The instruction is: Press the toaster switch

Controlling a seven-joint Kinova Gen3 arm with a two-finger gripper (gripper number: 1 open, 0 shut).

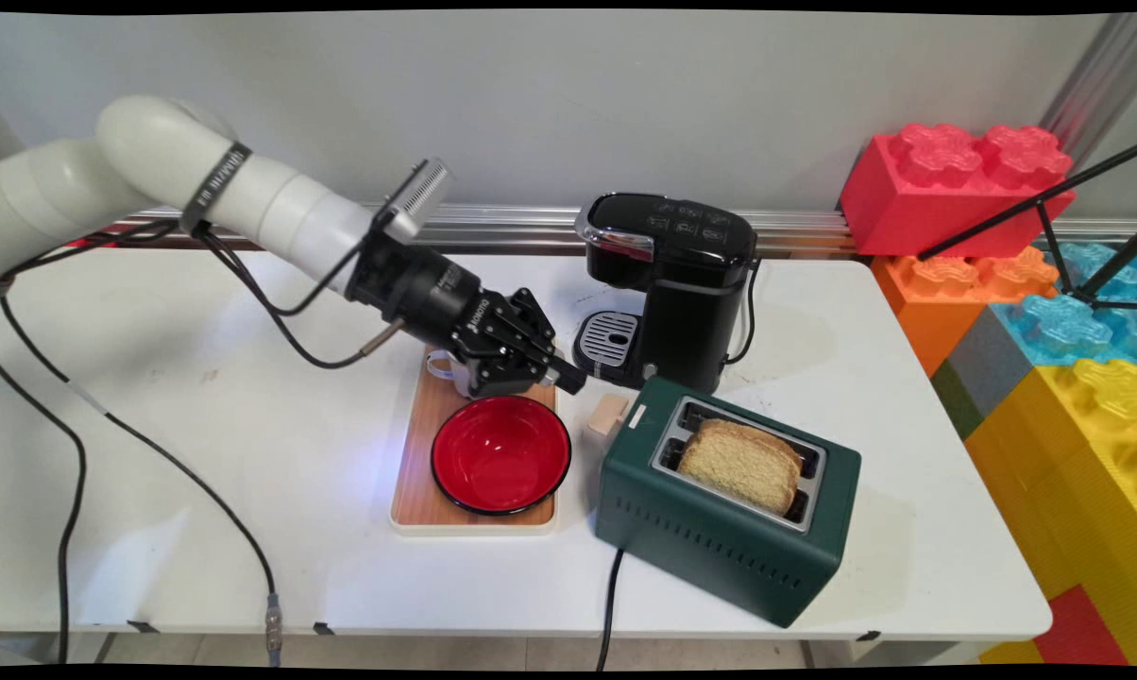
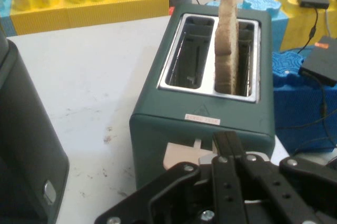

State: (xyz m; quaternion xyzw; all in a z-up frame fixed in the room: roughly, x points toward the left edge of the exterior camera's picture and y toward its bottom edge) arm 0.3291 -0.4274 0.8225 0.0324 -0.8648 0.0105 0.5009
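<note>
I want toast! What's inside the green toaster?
One slice of bread stands in one slot of the green toaster, poking out the top. The other slot looks empty, though its bottom is too dark to see.

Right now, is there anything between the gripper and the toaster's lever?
Nothing visible. The gripper sits just short of the beige lever on the green toaster. The red bowl lies below that path, and the coffee machine stands behind it.

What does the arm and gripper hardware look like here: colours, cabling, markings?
White arm of rounded tubular links, with a black lettered band round one link. Black cables hang from it. A small grey ribbed module sits at the wrist. The gripper is black, with a bolted linkage, white lettering on its body and two slim fingers.
</note>
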